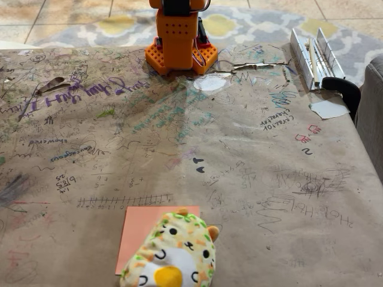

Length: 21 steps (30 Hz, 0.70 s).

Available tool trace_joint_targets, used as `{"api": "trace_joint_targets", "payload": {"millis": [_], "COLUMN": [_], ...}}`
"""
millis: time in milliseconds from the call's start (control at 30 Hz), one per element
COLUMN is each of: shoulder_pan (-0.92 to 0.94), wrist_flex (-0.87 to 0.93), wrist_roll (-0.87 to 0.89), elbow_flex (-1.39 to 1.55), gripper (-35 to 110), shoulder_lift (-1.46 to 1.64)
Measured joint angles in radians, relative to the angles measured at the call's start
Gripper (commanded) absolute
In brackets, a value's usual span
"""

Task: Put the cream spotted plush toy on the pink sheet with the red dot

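**Plush toy lying on the pink sheet, arm base at the far edge**

In the fixed view, only the orange arm base (178, 42) is seen, standing at the far side of the table; the gripper itself is cut off by the top of the picture, so its opening cannot be told and nothing is seen held or touched by it.

The cream spotted plush toy (173, 251) is found at the near edge of the table, face toward the camera, lying on the pink sheet (139, 230). The right and lower parts of the sheet are covered by the toy; the red dot is hidden.

The brown paper table cover (251, 179) is marked all over with scribbles. A metal hinged part (314, 57) lies at the far right, with a black clamp (344, 89) just beside it. A patterned rug (251, 27) is seen beyond the table. The stretch between base and toy is crossed only by drawings.
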Motion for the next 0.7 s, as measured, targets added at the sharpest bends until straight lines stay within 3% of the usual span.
{"api": "trace_joint_targets", "payload": {"millis": [233, 267, 367, 400, 567, 700], "shoulder_pan": [0.0, 0.0, 0.0, 0.0, -0.021, 0.046], "wrist_flex": [-0.034, -0.043, -0.052, -0.052, 0.005, 0.239], "wrist_roll": [0.0, 0.0, 0.051, 0.083, 0.451, 0.904], "elbow_flex": [0.0, 0.0, 0.0, 0.0, 0.0, 0.0], "gripper": [39, 34, 0, 0, 0, 0], "shoulder_lift": [0.002, 0.002, 0.003, 0.003, 0.005, 0.005]}}
